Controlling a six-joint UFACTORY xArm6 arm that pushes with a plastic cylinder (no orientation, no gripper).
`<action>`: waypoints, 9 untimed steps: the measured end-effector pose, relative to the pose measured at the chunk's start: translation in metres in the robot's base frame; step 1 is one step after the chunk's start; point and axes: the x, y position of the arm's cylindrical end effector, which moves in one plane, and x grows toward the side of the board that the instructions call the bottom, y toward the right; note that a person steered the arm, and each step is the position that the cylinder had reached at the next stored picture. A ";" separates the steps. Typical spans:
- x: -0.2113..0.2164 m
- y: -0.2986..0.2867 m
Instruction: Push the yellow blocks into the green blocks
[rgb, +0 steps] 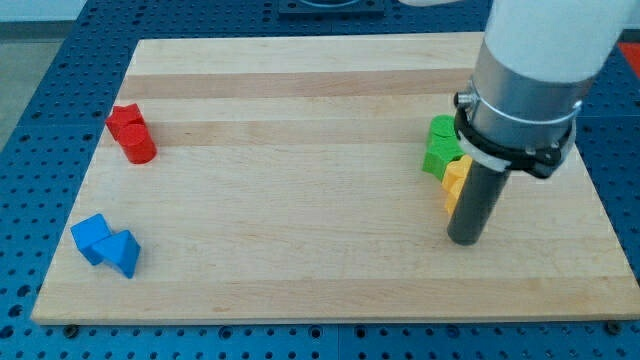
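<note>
Two green blocks (440, 145) sit together at the view's right, partly hidden behind the arm. The yellow blocks (455, 181) lie just below them, touching the green ones, and the rod hides their right side. My tip (465, 240) rests on the board just below and slightly right of the yellow blocks, close to them.
Two red blocks (132, 134), one a cylinder, stand at the view's left. Two blue blocks (106, 244) lie at the lower left near the board's corner. The wooden board (300, 200) lies on a blue perforated table.
</note>
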 end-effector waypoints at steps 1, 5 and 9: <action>0.042 -0.001; -0.007 -0.001; -0.063 -0.049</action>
